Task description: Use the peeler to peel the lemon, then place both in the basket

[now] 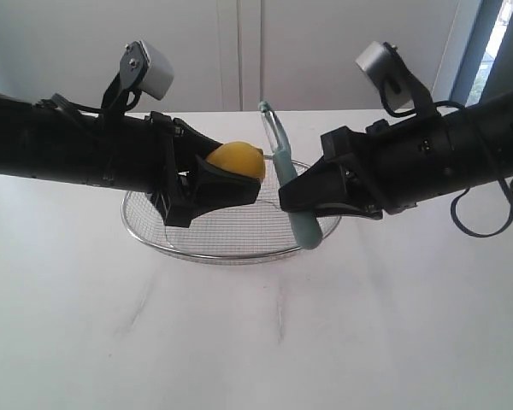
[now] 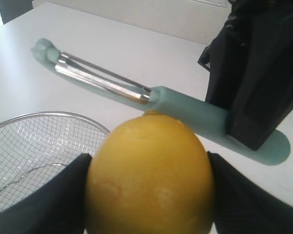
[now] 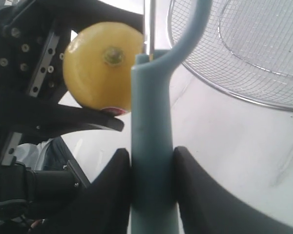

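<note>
My left gripper (image 1: 227, 175) is shut on the yellow lemon (image 1: 237, 160), holding it in the air above the wire-mesh basket (image 1: 188, 235). In the left wrist view the lemon (image 2: 151, 175) fills the space between both black fingers (image 2: 63, 195). My right gripper (image 1: 295, 195) is shut on the pale teal handle of the peeler (image 1: 282, 154), which stands nearly upright with its metal blade up. The peeler's head sits right beside the lemon (image 3: 105, 63), at its end near the stem. The handle (image 3: 151, 161) is clamped between the right fingers (image 3: 112, 185).
The basket (image 3: 244, 53) stands on a white table (image 1: 256, 342), under and behind both grippers. Both black arms reach in from the two sides. A white wall closes the back.
</note>
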Available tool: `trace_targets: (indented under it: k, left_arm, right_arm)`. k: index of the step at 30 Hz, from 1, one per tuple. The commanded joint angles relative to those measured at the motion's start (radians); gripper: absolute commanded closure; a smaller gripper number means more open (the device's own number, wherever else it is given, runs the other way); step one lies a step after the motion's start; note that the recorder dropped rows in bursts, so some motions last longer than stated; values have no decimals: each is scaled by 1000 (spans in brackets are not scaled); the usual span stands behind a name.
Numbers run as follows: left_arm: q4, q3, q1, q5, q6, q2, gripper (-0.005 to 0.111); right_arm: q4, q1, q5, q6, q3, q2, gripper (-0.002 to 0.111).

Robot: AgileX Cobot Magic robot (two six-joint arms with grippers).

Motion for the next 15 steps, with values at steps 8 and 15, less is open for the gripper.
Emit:
trace_targets:
  k: [8,15]
  left_arm:
    - [-22,1,-1,22,-6,-9,107]
    - [-22,1,-1,24,15,-9,107]
  right_arm:
    - [-13,-6,-11,3,22,32,108]
    - [22,-2,47,-8,32,102,108]
